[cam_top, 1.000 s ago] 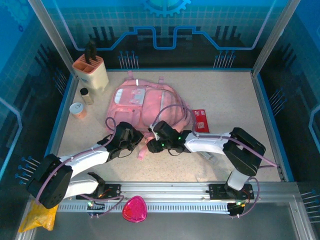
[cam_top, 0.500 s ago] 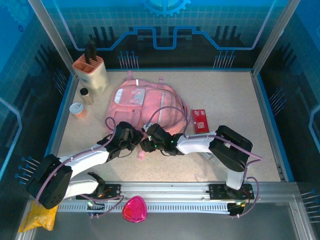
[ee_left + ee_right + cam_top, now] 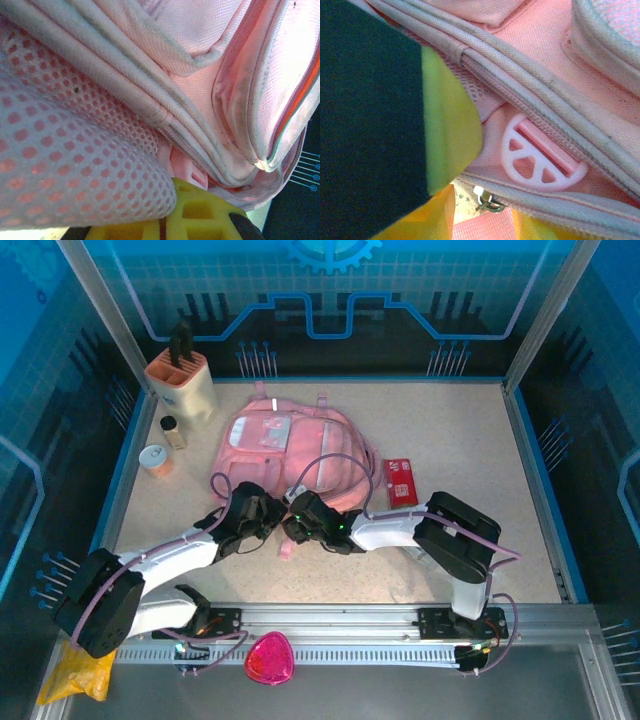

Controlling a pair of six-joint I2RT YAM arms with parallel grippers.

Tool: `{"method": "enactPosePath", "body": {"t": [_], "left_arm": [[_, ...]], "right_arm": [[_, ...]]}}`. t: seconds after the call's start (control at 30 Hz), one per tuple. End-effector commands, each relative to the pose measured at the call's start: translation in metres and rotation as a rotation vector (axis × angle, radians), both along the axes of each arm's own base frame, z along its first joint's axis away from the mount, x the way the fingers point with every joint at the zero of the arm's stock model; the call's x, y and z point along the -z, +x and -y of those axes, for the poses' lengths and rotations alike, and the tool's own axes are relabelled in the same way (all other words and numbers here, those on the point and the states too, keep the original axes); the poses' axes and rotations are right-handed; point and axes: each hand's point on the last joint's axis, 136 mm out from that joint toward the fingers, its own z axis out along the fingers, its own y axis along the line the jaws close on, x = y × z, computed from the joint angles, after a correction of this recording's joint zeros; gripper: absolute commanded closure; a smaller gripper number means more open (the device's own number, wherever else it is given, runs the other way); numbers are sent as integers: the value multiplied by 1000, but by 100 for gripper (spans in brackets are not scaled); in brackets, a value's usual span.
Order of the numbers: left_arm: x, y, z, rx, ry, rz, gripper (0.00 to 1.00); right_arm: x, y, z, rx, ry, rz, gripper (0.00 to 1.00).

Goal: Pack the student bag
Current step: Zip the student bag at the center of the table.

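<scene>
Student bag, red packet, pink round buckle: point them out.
student bag (image 3: 262,435), top external view, on its front pocket panel.
red packet (image 3: 402,482), top external view, on its middle.
pink round buckle (image 3: 545,146), right wrist view, on its centre bar.

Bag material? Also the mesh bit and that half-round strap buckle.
The student bag: pink woven textile, matte, possibly polyester or nylon; the weave and stitched piping show. Its mesh panel: soft knit mesh with regular holes, and it drapes. The half-round buckle: looks like moulded plastic, smooth and slightly glossy. The zip pull: small, probably metal.
</scene>
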Motion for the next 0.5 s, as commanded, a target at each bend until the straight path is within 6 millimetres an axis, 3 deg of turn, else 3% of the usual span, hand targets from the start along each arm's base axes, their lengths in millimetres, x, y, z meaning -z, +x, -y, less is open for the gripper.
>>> {"method": "enactPosePath", "body": {"t": [0.0,0.13,0.47], "left_arm": [[-41,8,29,85,-110,97,100],[-42,8,30,87,-113,98,100],[-38,7,22,66,-77,95,100]], "right_arm": [[-9,19,-11,50,28,62,64],[-10,25,-13,63,29,76,62],[-10,24,13,133,-36,114,84]]}}
